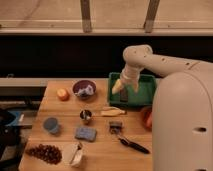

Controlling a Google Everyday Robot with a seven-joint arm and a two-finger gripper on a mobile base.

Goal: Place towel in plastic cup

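A blue-grey plastic cup (50,125) stands upright at the left of the wooden table (100,150). A pale crumpled cloth that looks like the towel (86,91) lies in a purple bowl (84,88) at the back. My gripper (117,88) hangs with yellowish fingertips over the left edge of the green tray (142,82), right of the bowl and well away from the cup. It holds nothing that I can see.
An orange (62,94), a small metal cup (86,116), a blue sponge (85,133), grapes (44,152), a white crumpled item (74,154), a pale banana-like piece (112,112) and a black utensil (132,145) lie on the table. My arm hides most of a red bowl (146,118).
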